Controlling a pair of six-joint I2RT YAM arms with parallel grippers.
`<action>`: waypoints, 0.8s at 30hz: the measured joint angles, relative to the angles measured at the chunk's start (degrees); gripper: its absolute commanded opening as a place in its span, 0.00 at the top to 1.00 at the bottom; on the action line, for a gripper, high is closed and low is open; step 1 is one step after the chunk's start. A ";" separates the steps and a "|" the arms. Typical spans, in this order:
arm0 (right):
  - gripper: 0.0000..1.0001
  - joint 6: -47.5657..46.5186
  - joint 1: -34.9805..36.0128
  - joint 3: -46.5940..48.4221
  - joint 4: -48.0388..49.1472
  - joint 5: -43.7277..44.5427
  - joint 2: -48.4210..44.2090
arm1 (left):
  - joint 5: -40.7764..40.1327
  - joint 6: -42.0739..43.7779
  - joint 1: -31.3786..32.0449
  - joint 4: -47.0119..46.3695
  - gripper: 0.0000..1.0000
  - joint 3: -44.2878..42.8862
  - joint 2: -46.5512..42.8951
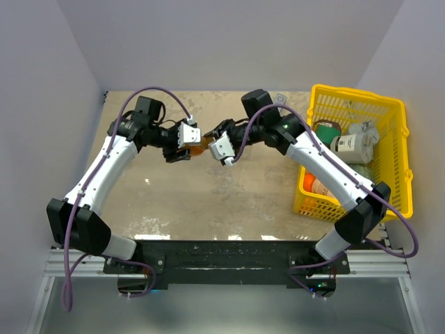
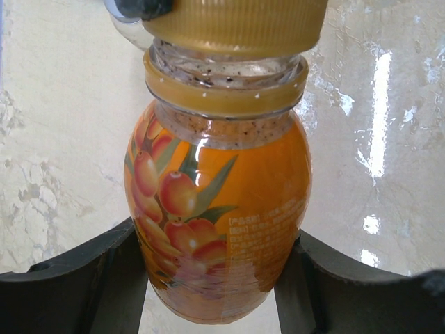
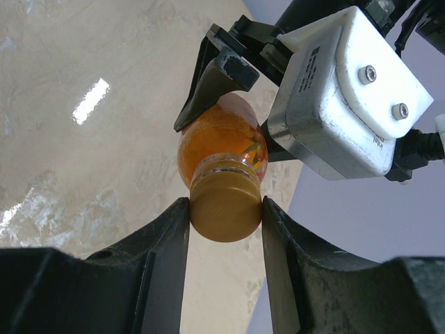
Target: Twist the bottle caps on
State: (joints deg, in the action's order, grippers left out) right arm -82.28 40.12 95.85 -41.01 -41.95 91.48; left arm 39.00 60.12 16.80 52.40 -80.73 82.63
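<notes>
**Cap on the orange bottle's neck, not yet seated**

At the near edge of the table (image 1: pixel 174 202) the two arms rise from their shared mount and reach forward and inward. Beside the right arm lies a yellow basket (image 1: pixel 398 149) holding a green-lidded container (image 1: pixel 327 130), a white container (image 1: pixel 353 146) and something orange at its near end that is too hidden to name.

Farther out, above the middle of the table, the two grippers meet nose to nose. The left gripper (image 2: pixel 212 285) is clamped on the belly of the orange bottle (image 2: pixel 229 188), one finger on each side of the label, and holds it off the surface. The right gripper (image 3: pixel 224 209) is closed around the brownish-orange cap (image 2: pixel 236 24), which sits on the bottle's neck.

From the left wrist, bare thread shows between the cap's lower edge and the collar ring beneath it. The cap therefore looks started but not wound down, and more turns seem needed before it meets the ring.

Part of a clear bottle shows behind the orange one from the left wrist, but no silver-grey cap can be made out in any view, so that pair appears to be left to do.
</notes>
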 measured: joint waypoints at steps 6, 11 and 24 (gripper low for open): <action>1.00 -0.02 0.07 0.04 0.31 0.20 0.76 | -1.49 1.09 0.11 -0.24 1.00 0.00 0.00; 1.00 2.01 0.07 -0.44 2.12 0.22 1.36 | -3.08 1.92 0.09 -1.14 1.00 0.63 -0.02; 1.00 23.74 -0.39 -1.70 12.09 -0.81 1.97 | -5.38 0.48 -0.52 -9.16 1.00 5.09 -3.72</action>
State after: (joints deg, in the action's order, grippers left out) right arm -58.54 39.72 94.15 -28.93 -42.76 93.45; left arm 33.63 60.60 16.27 43.24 -75.64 78.91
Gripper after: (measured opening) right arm 0.447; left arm 0.651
